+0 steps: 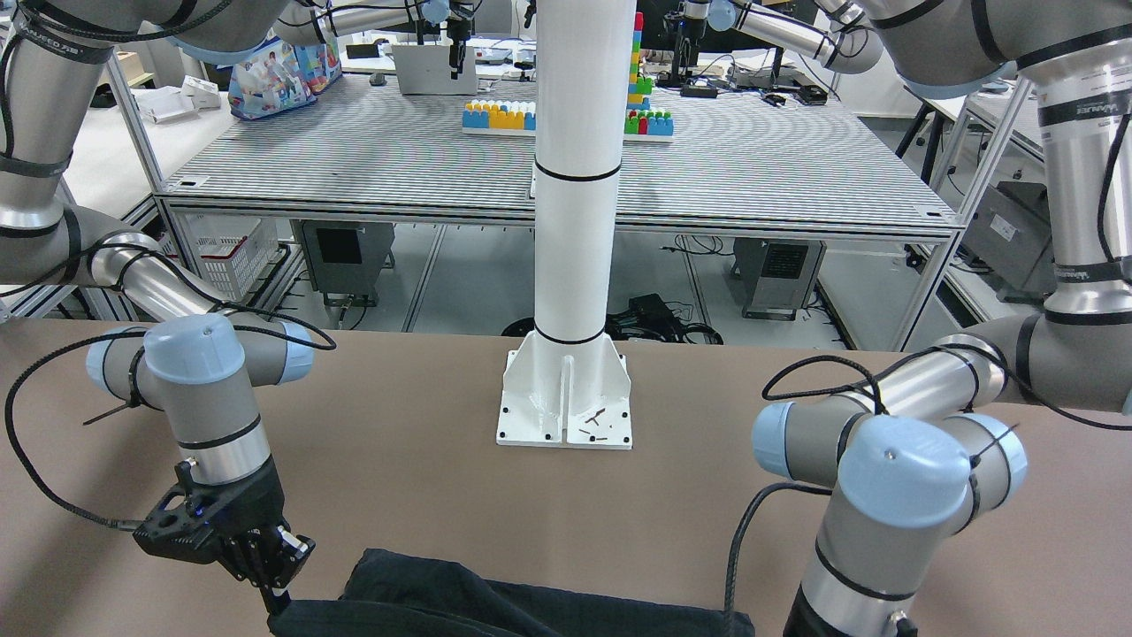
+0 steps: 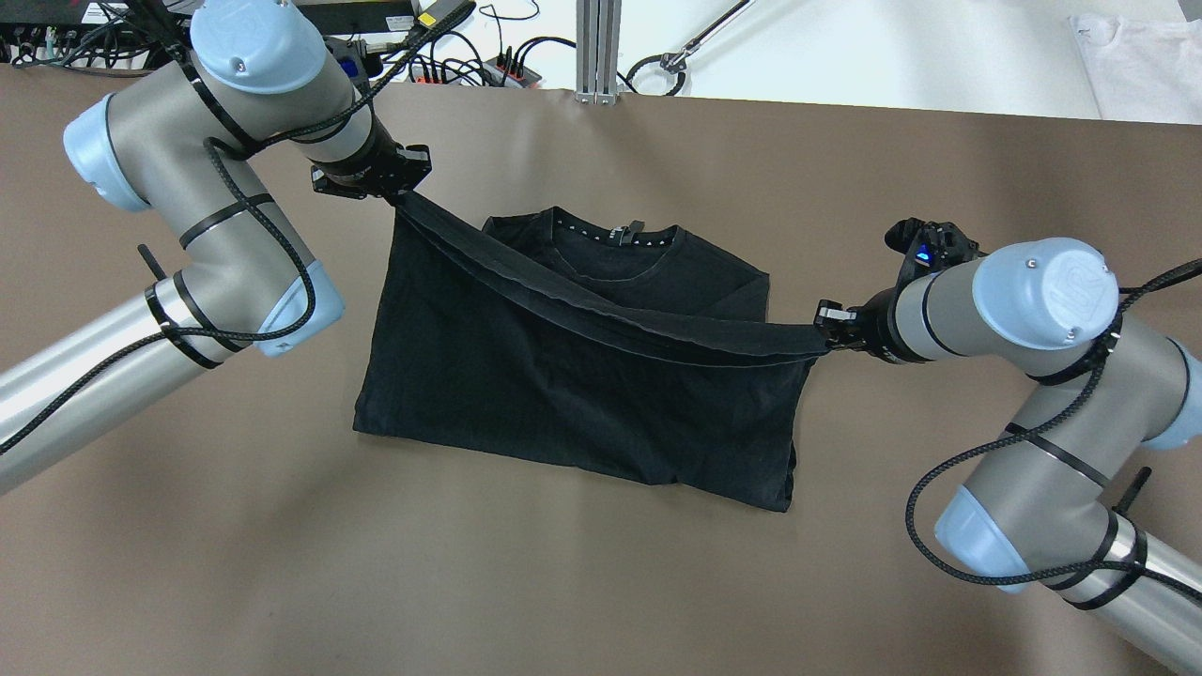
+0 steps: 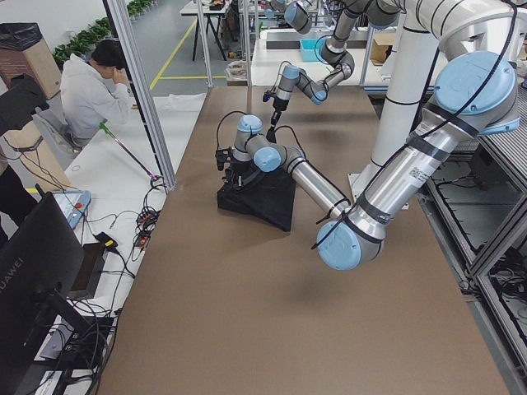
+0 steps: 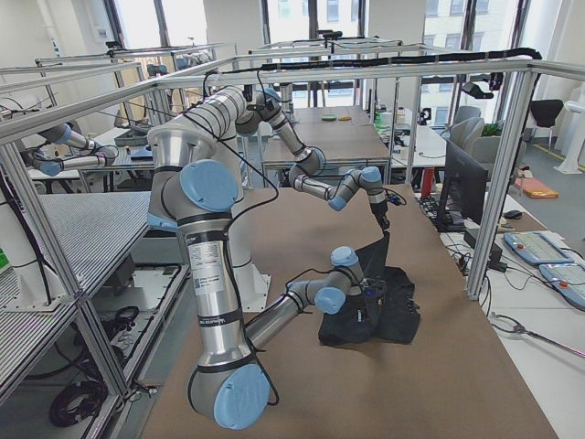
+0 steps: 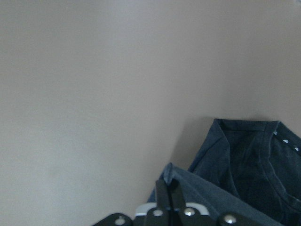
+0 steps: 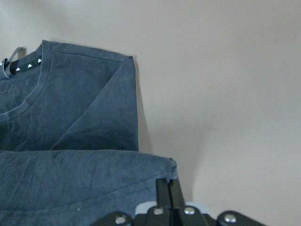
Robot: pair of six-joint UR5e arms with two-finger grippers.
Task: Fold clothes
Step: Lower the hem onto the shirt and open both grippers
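Note:
The clothes (image 2: 563, 404) are a black T-shirt lying on the brown table, collar toward the far edge. Its near hem is lifted and stretched as a band between both grippers. My left gripper (image 2: 399, 194) is shut on one hem corner at the far left. In the left wrist view the shut fingers (image 5: 163, 194) pinch a corner of the clothes (image 5: 244, 165). My right gripper (image 2: 828, 338) is shut on the other corner at the right side. The right wrist view shows the clothes (image 6: 70, 141) caught at the fingers (image 6: 163, 188). The front-facing view shows the right gripper (image 1: 276, 594) beside the clothes (image 1: 495, 602).
The white pole's base plate (image 1: 566, 402) is bolted to the table on the robot's side. Cables and a metal post (image 2: 598, 47) lie beyond the far edge. A person (image 3: 95, 90) sits off the table's far side. Bare brown table (image 2: 601, 582) surrounds the shirt.

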